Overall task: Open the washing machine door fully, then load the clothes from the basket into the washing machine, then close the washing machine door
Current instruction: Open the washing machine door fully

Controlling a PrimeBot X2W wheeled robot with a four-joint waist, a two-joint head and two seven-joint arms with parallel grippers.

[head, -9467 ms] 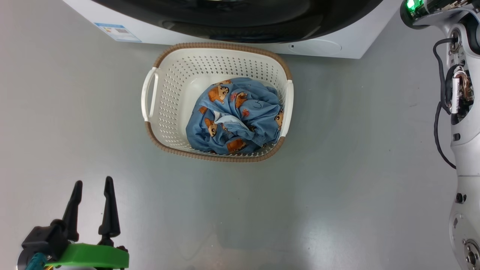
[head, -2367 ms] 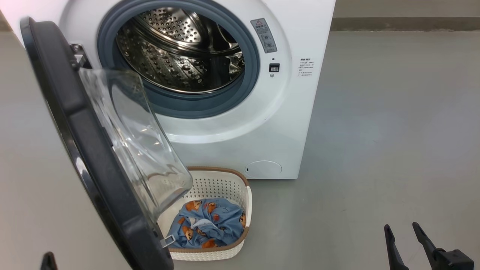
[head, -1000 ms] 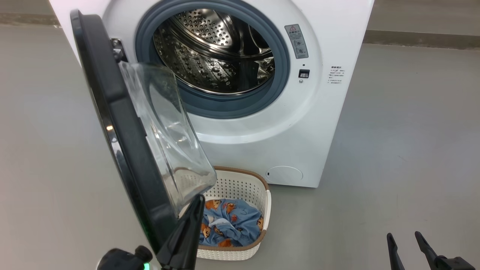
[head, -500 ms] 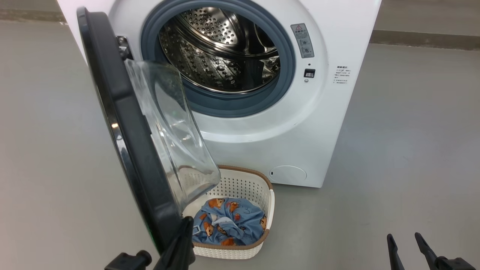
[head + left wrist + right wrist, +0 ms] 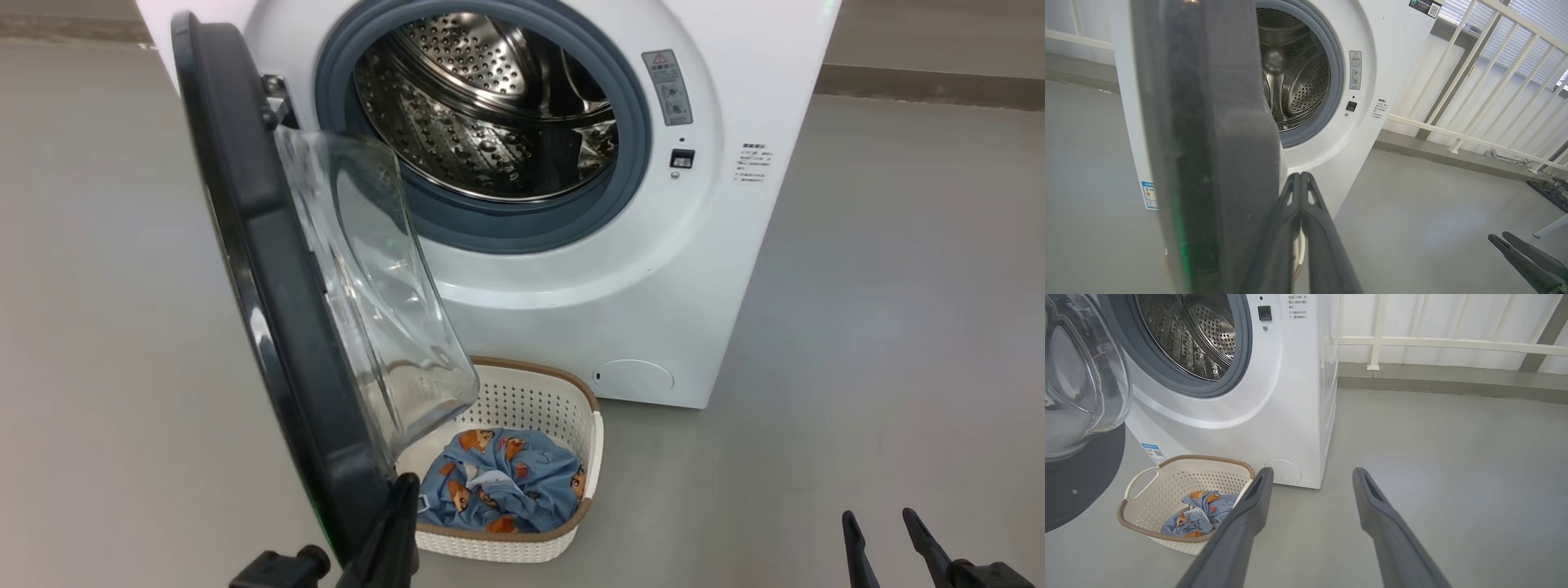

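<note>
Your door (image 5: 277,327) stands open to the left, and its glass bulge hangs over the left part of the basket (image 5: 535,392). The basket sits on the floor (image 5: 857,327) just before the machine (image 5: 653,310), with the clothes (image 5: 510,482) heaped inside it.

The left wrist view gives you a white railing (image 5: 1474,61) right of the machine. The right wrist view shows you most of the basket and a blue label (image 5: 1152,451) behind it.

Your left gripper (image 5: 406,486) points up just right of the door's low rim, fingers pressed together on nothing; you cannot tell whether it touches the door. Your right gripper (image 5: 879,516) sits low at the near right, jaws wide and empty, well apart from the basket.
</note>
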